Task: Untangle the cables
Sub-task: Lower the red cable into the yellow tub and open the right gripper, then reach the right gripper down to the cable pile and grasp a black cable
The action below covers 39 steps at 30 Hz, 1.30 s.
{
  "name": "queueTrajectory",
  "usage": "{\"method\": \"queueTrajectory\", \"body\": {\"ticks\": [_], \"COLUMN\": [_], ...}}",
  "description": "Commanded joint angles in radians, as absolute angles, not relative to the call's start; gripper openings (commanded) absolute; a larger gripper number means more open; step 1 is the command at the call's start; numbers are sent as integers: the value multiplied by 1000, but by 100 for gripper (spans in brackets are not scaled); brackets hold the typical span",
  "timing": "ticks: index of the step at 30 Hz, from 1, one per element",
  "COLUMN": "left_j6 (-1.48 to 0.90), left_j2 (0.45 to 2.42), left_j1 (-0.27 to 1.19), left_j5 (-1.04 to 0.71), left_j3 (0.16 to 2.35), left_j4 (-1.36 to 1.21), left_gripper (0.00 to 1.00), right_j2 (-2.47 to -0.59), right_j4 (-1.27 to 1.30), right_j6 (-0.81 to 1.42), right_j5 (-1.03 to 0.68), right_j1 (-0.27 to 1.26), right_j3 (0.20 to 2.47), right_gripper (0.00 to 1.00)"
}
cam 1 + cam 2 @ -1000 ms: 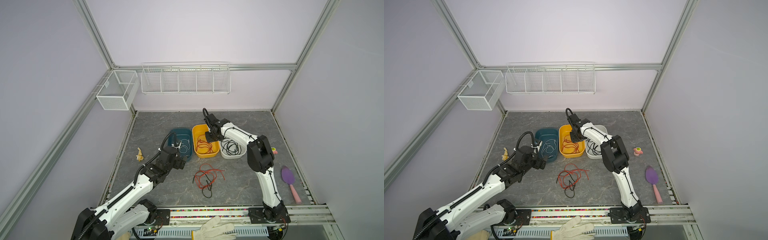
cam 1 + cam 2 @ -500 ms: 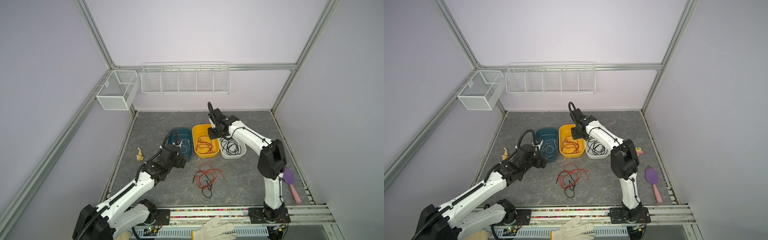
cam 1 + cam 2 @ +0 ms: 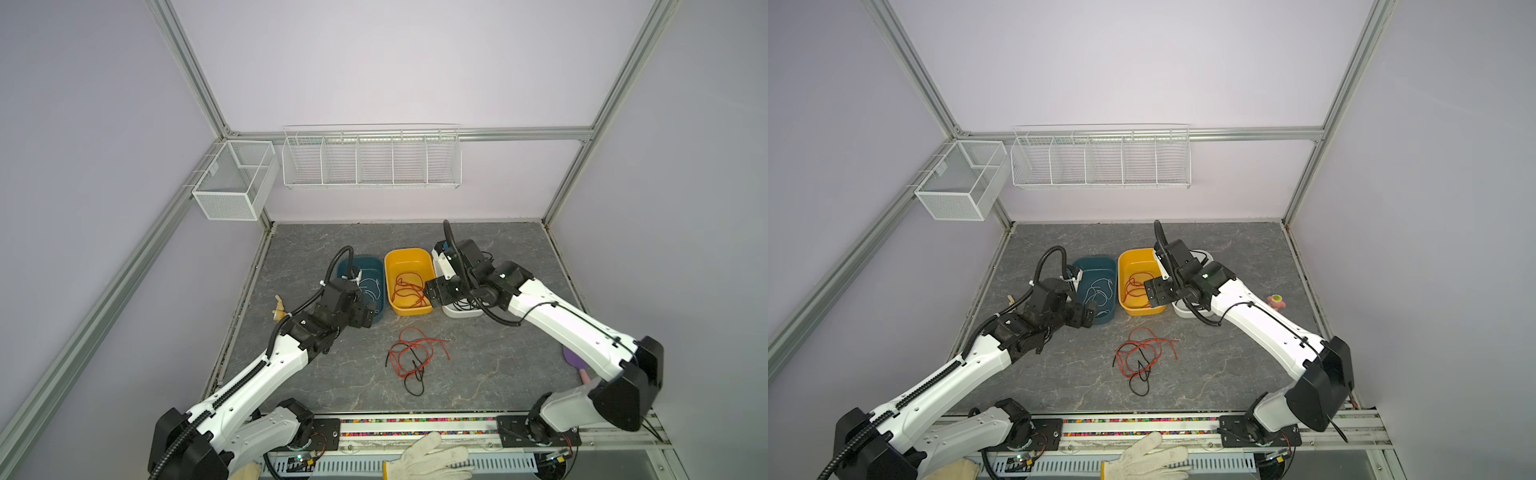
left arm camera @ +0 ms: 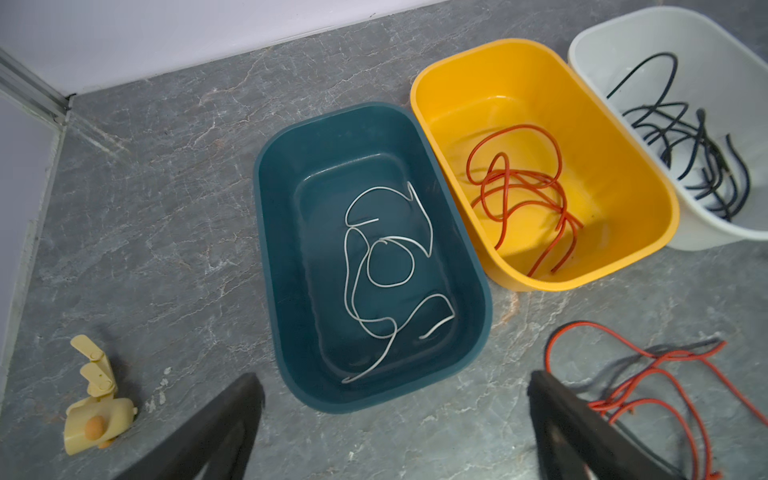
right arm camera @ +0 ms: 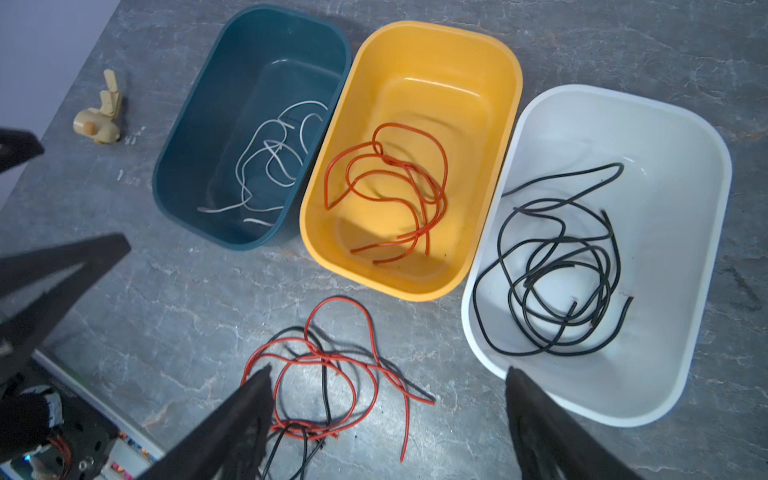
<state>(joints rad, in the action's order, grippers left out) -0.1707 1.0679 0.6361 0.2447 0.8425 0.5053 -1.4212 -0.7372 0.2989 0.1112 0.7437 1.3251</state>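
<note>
- Two grippers hang above the grey marble-patterned table (image 3: 311,241), each with its jaws spread wide and nothing between them.
- Of these, the left gripper (image 4: 395,380) hovers over the near end of the dark teal rectangular plastic tub (image 4: 286,249). Thin white cables (image 4: 386,286) lie loosely coiled on the tub floor just ahead of its fingers.
- Opposite it, the right gripper (image 5: 388,370) hovers above the near ends of the yellow rectangular plastic tub (image 5: 469,124) and the white rectangular plastic tub (image 5: 685,208), which stand side by side.
- Ahead of the right gripper, red-orange cables (image 5: 386,160) lie in the yellow tub and black cables (image 5: 548,272) in the white one.
- Between the two grippers, and nearer the robot's bases than either, a loose tangle of red-orange and black cables (image 5: 316,358) lies on the table, held by neither.
- Beyond the left gripper, on the side away from the tangle, sits a small cream plastic toy (image 4: 95,415).
</note>
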Motion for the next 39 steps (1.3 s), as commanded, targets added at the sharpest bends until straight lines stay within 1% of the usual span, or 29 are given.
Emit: {"method": "queueTrajectory", "body": {"ticks": [1, 3, 6, 11, 17, 20, 22, 27, 32, 39], "left_j6": [-334, -394, -423, -380, -290, -231, -212, -148, -100, -83], "left_j2": [1113, 1146, 1171, 1155, 1095, 1069, 1059, 1007, 923, 902], "left_j1": [641, 641, 641, 645, 652, 652, 652, 652, 653, 664], "left_j5": [200, 156, 82, 73, 134, 54, 40, 12, -23, -28], "left_j3": [915, 941, 945, 910, 885, 873, 857, 762, 673, 669], "left_j4": [639, 696, 728, 772, 827, 784, 751, 647, 553, 549], "left_gripper": [99, 99, 99, 99, 99, 99, 99, 99, 99, 99], "right_j2": [-1322, -1243, -1138, -1047, -1054, -1097, -1131, -1235, -1312, -1397], "right_j4": [-711, -692, -657, -596, -501, -487, -488, -492, -483, -474], "right_j6": [316, 336, 381, 487, 570, 584, 592, 613, 631, 640], "right_j5": [75, 23, -30, -84, -89, -65, -19, 51, 77, 76], "right_j1": [763, 776, 818, 915, 1038, 1092, 1130, 1182, 1198, 1200], "right_j3": [1219, 1144, 1041, 899, 777, 778, 792, 824, 839, 870], "right_gripper": [88, 88, 88, 89, 93, 98, 100, 90, 80, 66]}}
